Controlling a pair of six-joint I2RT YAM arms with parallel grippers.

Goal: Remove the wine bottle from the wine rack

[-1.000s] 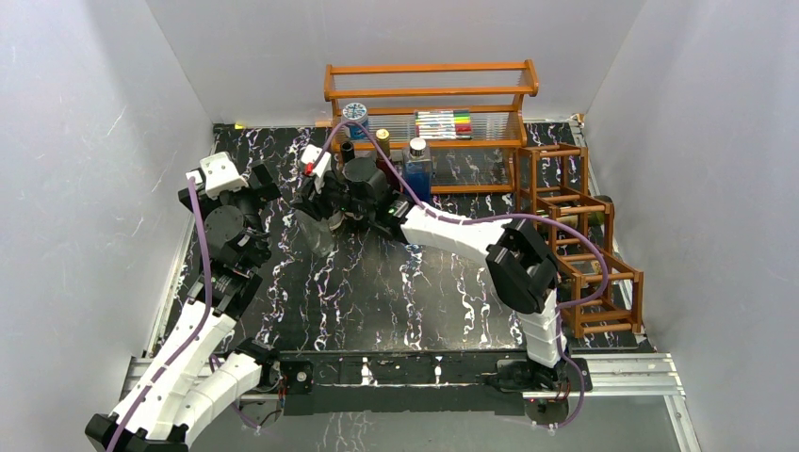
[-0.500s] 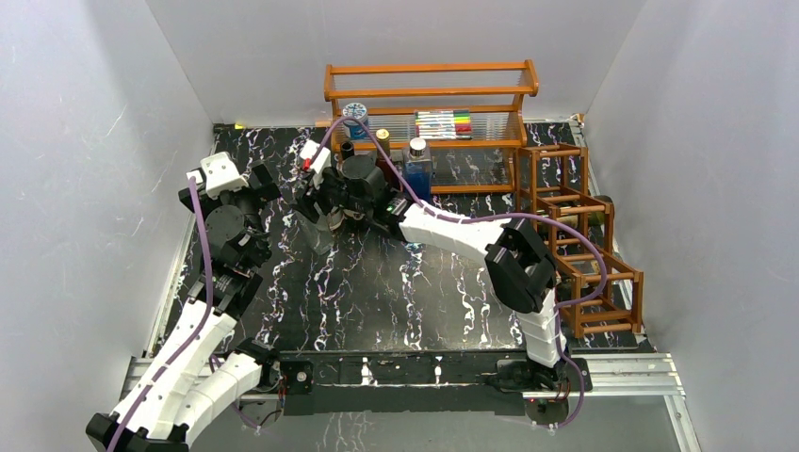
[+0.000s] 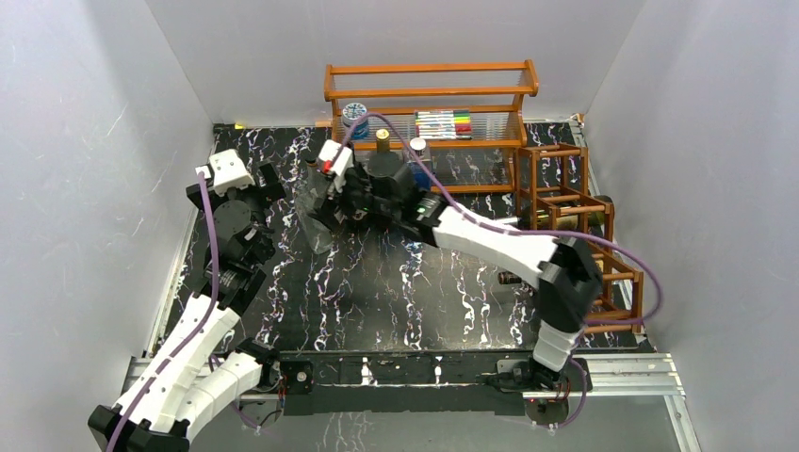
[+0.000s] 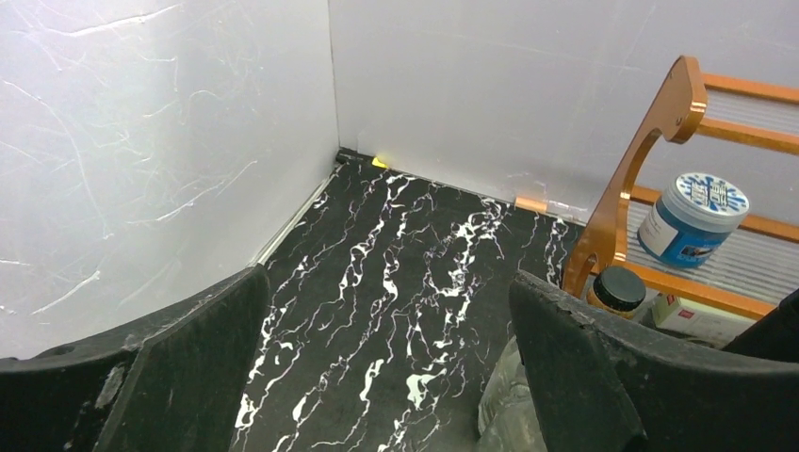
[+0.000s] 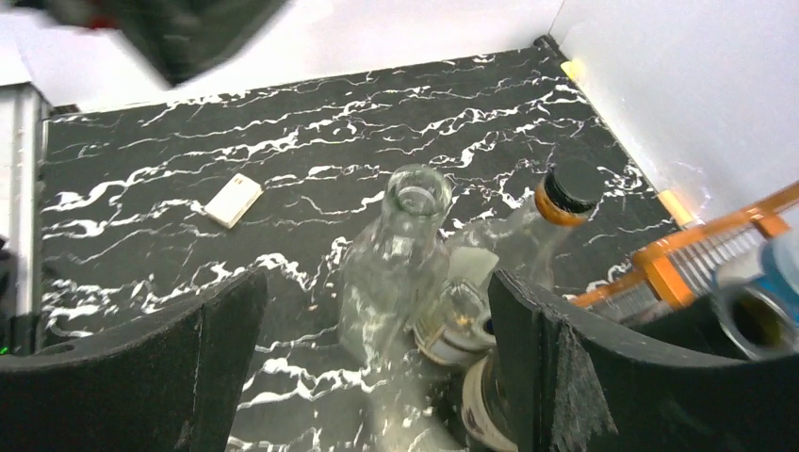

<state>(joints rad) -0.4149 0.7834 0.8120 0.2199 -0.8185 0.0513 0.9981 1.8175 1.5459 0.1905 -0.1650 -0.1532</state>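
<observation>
With my right gripper spread wide and holding nothing, the clear wine bottle stood upright just in front of it, on the table well left of the wine rack.

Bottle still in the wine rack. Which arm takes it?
Right. The wine rack and its bottle sit on the right arm's side, by its base; right fingers open. Left fingers are by the far left wall.
</observation>
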